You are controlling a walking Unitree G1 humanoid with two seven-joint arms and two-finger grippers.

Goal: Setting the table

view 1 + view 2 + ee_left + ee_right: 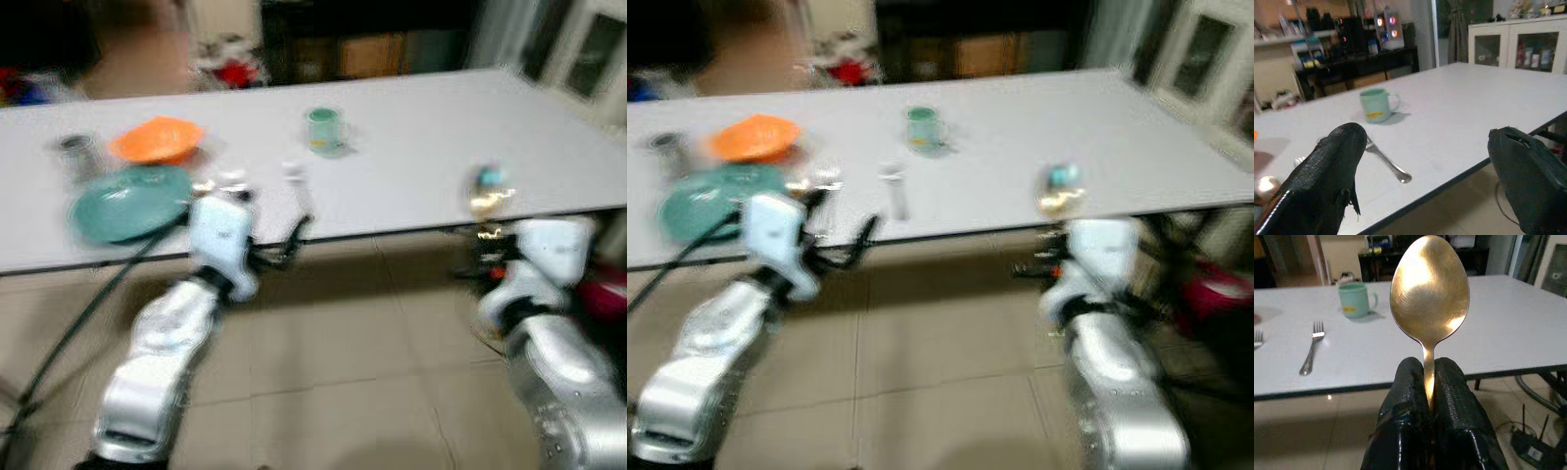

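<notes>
While my right gripper (1429, 382) clamps spoon (1429, 298) upright by handle, short of table (411, 147) edge for placing beyond; left gripper (1425, 171) spread, empty; fork (1385, 159) near mug (1376, 104).

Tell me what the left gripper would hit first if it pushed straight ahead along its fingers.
That can't be told for sure. The fork is lying on the white table just ahead of the open left gripper. The green mug stands farther back. Depth and height are unclear, so whether it would hit anything there or pass above is open.
</notes>
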